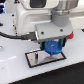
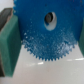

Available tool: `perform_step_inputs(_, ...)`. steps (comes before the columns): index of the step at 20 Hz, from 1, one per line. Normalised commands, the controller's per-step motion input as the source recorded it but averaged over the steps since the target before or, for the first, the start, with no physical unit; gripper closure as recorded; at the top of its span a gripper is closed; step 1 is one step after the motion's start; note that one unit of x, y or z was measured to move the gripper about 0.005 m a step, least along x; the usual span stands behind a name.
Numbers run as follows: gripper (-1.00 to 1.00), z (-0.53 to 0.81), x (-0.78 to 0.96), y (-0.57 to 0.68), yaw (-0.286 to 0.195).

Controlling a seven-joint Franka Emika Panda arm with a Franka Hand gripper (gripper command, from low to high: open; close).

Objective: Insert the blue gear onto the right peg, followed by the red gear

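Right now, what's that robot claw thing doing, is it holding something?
Gripper: closed on the blue gear, which it holds above the dark-edged grey plate; both of its fingers press against the gear's edge.
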Motion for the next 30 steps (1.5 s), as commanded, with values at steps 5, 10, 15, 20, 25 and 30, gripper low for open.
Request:
perform_step_inputs(5,1.00,-0.06,0.12,0.00,0.000)
perform_step_inputs(10,1.00,0.06,0.06,0.00,0.000)
perform_step_inputs(15,1.00,0.25,0.00,0.00,0.000)
perform_step_inputs(20,1.00,0.03,0.05,0.00,0.000)
perform_step_inputs(25,1.00,-0.13,0.08,0.00,0.000)
perform_step_inputs(30,1.00,-0.23,0.12,0.00,0.000)
